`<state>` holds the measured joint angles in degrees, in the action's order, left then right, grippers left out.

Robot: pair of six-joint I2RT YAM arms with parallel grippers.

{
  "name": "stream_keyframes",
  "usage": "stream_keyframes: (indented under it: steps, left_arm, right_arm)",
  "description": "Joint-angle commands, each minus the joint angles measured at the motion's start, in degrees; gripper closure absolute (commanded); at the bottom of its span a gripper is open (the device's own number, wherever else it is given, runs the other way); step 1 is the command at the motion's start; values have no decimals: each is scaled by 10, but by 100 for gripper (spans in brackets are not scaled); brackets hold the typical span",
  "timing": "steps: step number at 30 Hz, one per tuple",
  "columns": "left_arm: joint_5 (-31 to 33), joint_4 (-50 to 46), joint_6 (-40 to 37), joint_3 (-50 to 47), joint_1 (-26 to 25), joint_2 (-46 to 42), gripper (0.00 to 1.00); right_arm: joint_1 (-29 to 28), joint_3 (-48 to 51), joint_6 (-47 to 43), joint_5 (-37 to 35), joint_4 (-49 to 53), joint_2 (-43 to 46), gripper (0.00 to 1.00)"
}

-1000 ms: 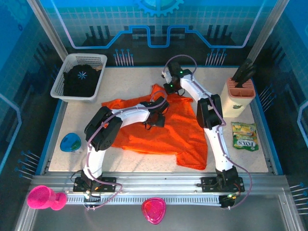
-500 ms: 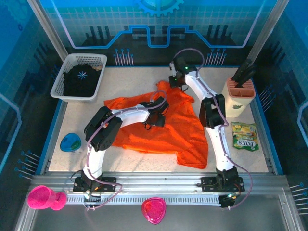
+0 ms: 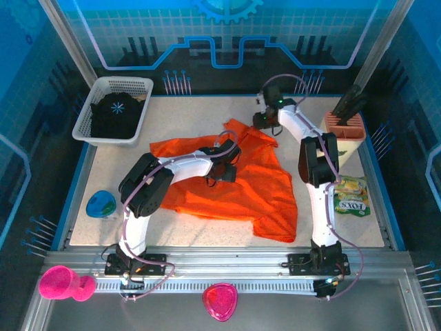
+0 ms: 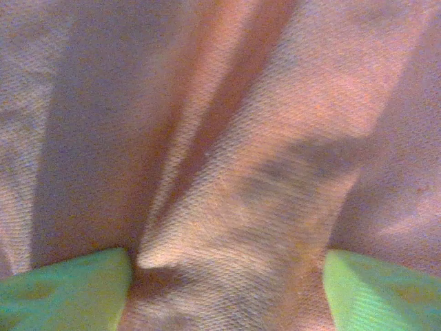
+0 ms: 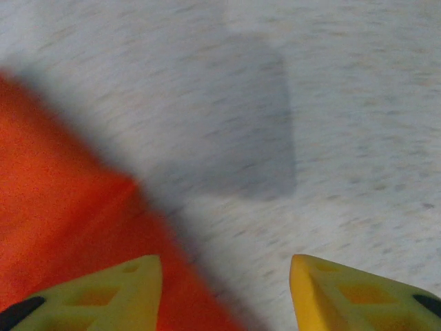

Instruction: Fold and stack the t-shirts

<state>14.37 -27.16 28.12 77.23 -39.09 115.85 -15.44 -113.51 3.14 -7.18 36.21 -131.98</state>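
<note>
Between left gripper (image 4: 227,261) fingers, spread wide: orange t-shirt (image 4: 275,138) ridge, looks soft, limp, light, so pinch fold there; right gripper (image 5: 222,267) agape, empty, shirt hem beside one finger.

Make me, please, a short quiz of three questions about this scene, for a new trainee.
1. True or false: the black t-shirt lies inside the white mesh basket.
2. Which arm's claw is at the middle of the orange t-shirt? A) left B) right
3. Fill in: the right claw is ____ (open or shut).

Key: 1 true. 2 A, the left claw, with orange cloth between its fingers. 3 open, holding nothing, at the shirt's far edge.
</note>
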Motion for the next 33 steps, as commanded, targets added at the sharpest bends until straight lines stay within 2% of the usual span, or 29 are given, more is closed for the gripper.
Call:
stream_keyframes:
  steps: [1, 6, 14, 17, 26, 28, 31, 33]
  left_arm:
    - [-24, -80, -12, 11, 9, 6, 15]
    - [6, -129, -33, 68, 26, -35, 6]
    - [-27, -137, -13, 58, 111, -86, 7]
    - [-43, -122, -5, 49, 131, -75, 12]
    - [-54, -42, 52, 10, 169, -26, 36]
    - [-52, -32, 57, 7, 174, -16, 47]
    - [-51, -26, 58, 7, 179, 2, 70]
    - [-52, -25, 58, 9, 181, 14, 80]
  right_arm:
    - [-46, 65, -133, -12, -67, 71, 42]
    - [-67, 66, -176, -1, -70, 67, 39]
    - [-99, -61, -198, 12, -16, -37, 47]
    - [-104, -111, -193, 12, 6, -80, 51]
    - [-105, -179, -161, 17, 32, -130, 55]
    - [-106, -178, -154, 19, 32, -131, 56]
    - [-108, -175, -146, 20, 33, -132, 56]
    - [-111, -172, -142, 22, 33, -130, 52]
